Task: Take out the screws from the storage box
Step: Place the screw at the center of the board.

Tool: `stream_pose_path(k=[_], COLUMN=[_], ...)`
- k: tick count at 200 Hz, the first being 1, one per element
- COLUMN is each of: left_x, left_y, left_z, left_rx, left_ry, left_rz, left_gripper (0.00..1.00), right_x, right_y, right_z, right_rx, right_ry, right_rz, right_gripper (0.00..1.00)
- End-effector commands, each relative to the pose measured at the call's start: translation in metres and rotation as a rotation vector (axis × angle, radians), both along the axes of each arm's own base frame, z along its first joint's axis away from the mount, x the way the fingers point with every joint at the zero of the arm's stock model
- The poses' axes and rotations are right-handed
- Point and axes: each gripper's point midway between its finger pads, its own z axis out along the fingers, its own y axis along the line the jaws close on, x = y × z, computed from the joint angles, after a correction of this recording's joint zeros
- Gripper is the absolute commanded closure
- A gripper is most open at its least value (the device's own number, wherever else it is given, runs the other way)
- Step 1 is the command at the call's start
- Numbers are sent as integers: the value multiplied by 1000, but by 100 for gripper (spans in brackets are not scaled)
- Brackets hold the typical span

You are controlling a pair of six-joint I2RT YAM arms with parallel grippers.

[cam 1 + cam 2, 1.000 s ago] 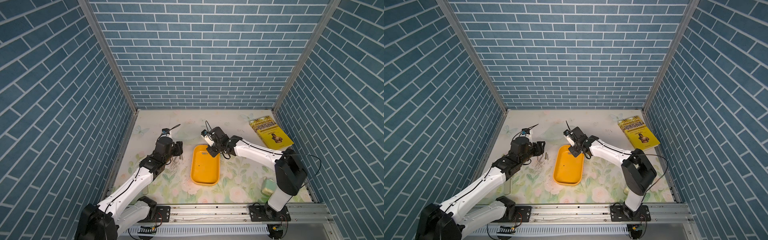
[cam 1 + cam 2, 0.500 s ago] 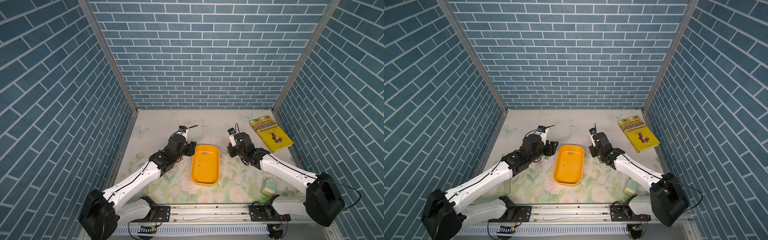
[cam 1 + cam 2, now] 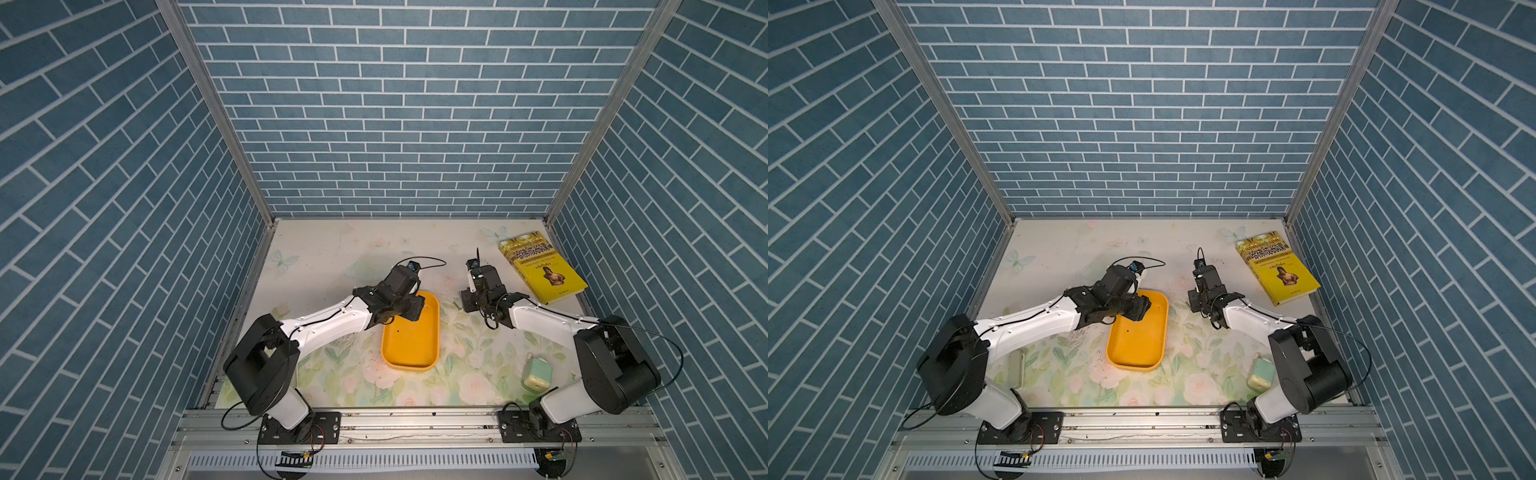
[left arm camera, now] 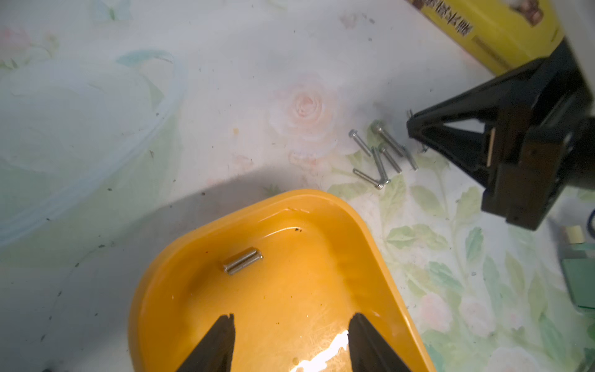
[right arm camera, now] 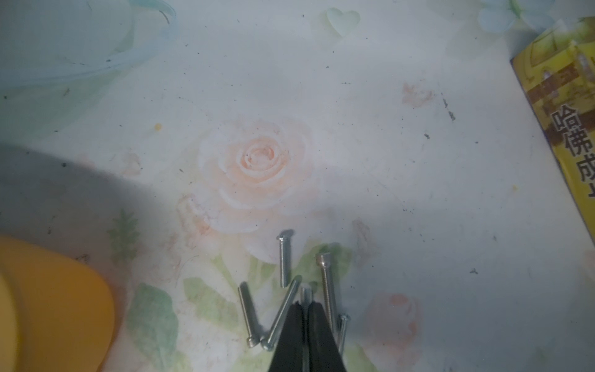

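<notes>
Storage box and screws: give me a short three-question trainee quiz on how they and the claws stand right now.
1. Fill in: the pile of screws on the mat lies beside the ___ claw.
2. Which claw hangs open over the storage box? A left; B right; C neither.
3. True or false: the storage box holds no screws.

Key
1. Right: the right claw, which is shut.
2. A: the left claw.
3. False: screws lie inside it.
</notes>
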Motion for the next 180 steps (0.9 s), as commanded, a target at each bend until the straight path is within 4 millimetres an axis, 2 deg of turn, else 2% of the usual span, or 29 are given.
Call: stream_pose_path(k=[1,34,79,118,180], left_x=[-3,-5,-2,1,11], left_y=[-6,-8,-10,-14,-17], left_z=[1,-16,-39,-49,-60], left_rx=[29,80,127,148,189], left_ry=[6,26,54,65,60], left_rz=[-40,-55,-55,-68,-65], left_gripper=[39,42,44,46,46], right_x=[11,12,14,13,12], right_y=[8,10,12,11,13], right_z=[-1,-11,-14,-11,-7], right_rx=[55,58,65,68,79], right_ry=[12,42,51,39,23], right_rz=[-6,2,8,11,25], right_gripper=[100,100,100,87,78])
